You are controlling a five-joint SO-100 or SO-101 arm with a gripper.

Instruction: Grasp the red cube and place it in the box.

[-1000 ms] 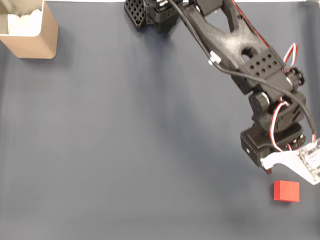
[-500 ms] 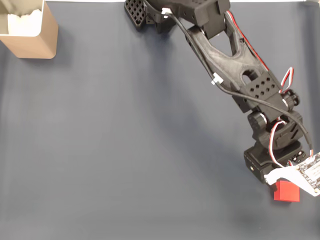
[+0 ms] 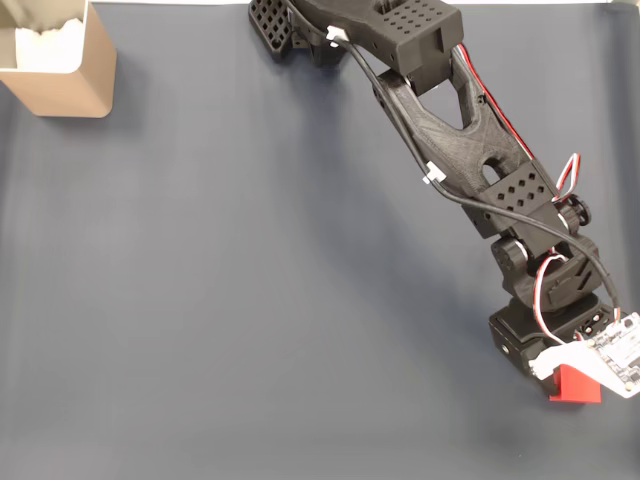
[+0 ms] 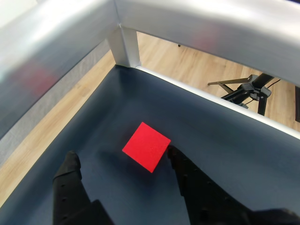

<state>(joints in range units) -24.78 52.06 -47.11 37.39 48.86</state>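
Red cube (image 4: 146, 146), flat matte faces

A dark blue mat (image 4: 225, 140) edged by metal rails (image 4: 201, 21), over wooden floor (image 4: 187, 65).

The arm (image 3: 455, 150) is matte black printed plastic, its links pierced by grids of round holes and an oval cut-out. Red, white and black wires loop beside it near the wrist, where a white bracket (image 3: 600, 355) sits. In the wrist view the gripper (image 4: 123, 161) has two dark tapering fingers (image 4: 185, 180)
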